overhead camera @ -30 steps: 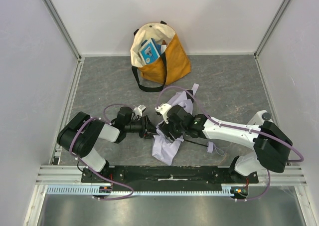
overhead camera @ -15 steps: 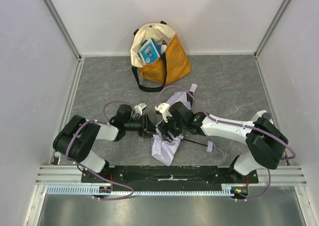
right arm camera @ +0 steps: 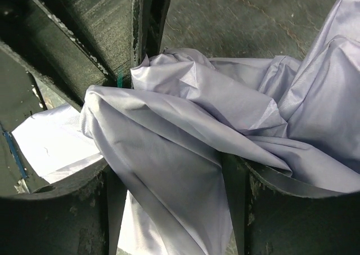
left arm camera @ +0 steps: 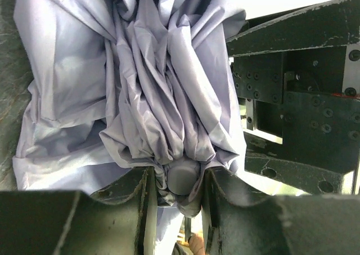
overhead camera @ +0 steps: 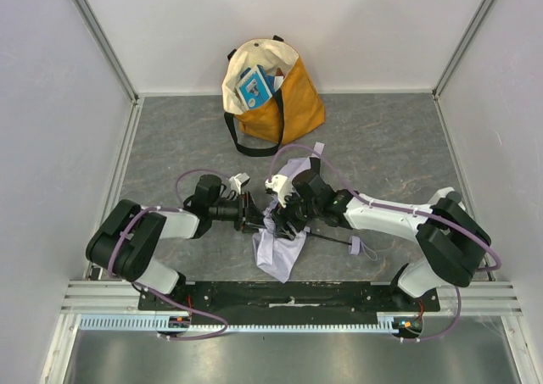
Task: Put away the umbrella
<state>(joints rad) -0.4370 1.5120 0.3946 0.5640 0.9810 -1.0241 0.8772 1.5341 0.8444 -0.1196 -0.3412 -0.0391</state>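
Observation:
The umbrella [overhead camera: 278,253] lies crumpled on the grey floor between my two arms, its pale lavender fabric bunched up. Its slim black shaft [overhead camera: 333,242] and small strap [overhead camera: 363,250] trail to the right. My left gripper [overhead camera: 257,221] comes in from the left. In the left wrist view it [left arm camera: 177,183] is shut on the umbrella's rounded tip and the folds [left arm camera: 146,86] gathered round it. My right gripper [overhead camera: 285,218] meets it from the right. In the right wrist view its jaws [right arm camera: 169,196] are closing on a thick fold of umbrella fabric [right arm camera: 185,114].
A mustard-and-cream tote bag [overhead camera: 288,104] stands open at the back centre with a blue packet inside and its black strap [overhead camera: 242,142] on the floor. White walls and aluminium rails close in the left, right and back. The black mounting bar [overhead camera: 288,295] runs along the near edge.
Both wrists have stayed roughly in place with the umbrella between them. The fabric tail near the bag has shifted left. The left elbow has moved slightly outward.

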